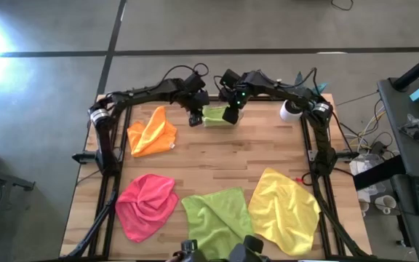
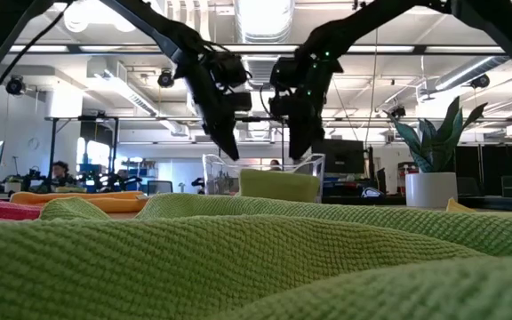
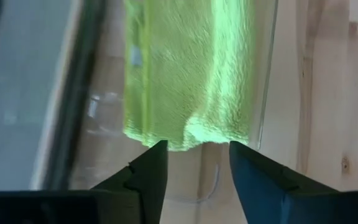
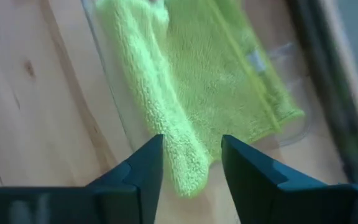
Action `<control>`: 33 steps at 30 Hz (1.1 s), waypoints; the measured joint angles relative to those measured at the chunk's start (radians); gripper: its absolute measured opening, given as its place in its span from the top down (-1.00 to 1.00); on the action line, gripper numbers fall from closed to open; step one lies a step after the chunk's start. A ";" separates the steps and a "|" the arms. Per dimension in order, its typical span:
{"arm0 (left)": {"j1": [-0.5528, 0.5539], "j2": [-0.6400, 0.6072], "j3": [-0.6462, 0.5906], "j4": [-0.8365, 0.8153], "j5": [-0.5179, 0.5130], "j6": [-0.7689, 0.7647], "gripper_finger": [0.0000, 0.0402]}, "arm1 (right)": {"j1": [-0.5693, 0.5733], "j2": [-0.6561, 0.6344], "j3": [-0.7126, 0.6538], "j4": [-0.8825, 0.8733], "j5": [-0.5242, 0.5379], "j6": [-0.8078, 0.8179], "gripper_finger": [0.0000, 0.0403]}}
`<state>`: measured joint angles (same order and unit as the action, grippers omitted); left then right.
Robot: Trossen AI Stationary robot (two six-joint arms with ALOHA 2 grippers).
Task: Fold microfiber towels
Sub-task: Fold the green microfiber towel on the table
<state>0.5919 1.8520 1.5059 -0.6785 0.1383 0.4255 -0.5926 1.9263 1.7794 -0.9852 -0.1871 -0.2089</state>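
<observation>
Hovering over the far edge of the table, the left gripper (image 3: 194, 155) and the right gripper (image 4: 191, 158) both hang with fingers apart and empty, one at each end of the clear plastic bin (image 1: 219, 116). Between them, inside that bin, lies a folded lime green towel (image 1: 215, 114) — each wrist view looks down on its neat layered edge through the clear wall. Neither gripper touches the cloth; in the low view the fingers stand just above the bin's rim.

Outward from there, the rest of the work waits. An orange towel (image 1: 151, 132) sits loosely bunched at the far left of the wooden table (image 1: 217, 160). Along the near edge lie a crumpled pink towel (image 1: 145, 204) on the left, a second lime green towel (image 1: 215, 217) in the middle and a yellow towel (image 1: 284, 209) on the right — all spread or rumpled, none folded. A white pot (image 1: 291, 110) stands at the far right, beside the right arm.

By this layout I judge one towel of five done and stowed, with four left to fold.
</observation>
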 joint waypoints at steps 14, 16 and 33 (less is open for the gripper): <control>-0.002 -0.266 -0.003 -0.008 -0.024 -0.054 0.22 | -0.041 0.056 0.000 0.138 -0.083 0.068 0.77; -0.002 -0.294 -0.008 -0.011 -0.024 -0.056 0.22 | -0.040 0.061 0.003 0.145 -0.083 0.069 0.91; -0.038 -0.462 -0.327 -0.084 -0.027 -0.287 0.22 | 0.051 -0.135 0.030 -0.138 -0.076 -0.006 0.96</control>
<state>0.5535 1.3898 1.1784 -0.7621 0.1112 0.1387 -0.5416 1.7913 1.8093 -1.1235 -0.2630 -0.2151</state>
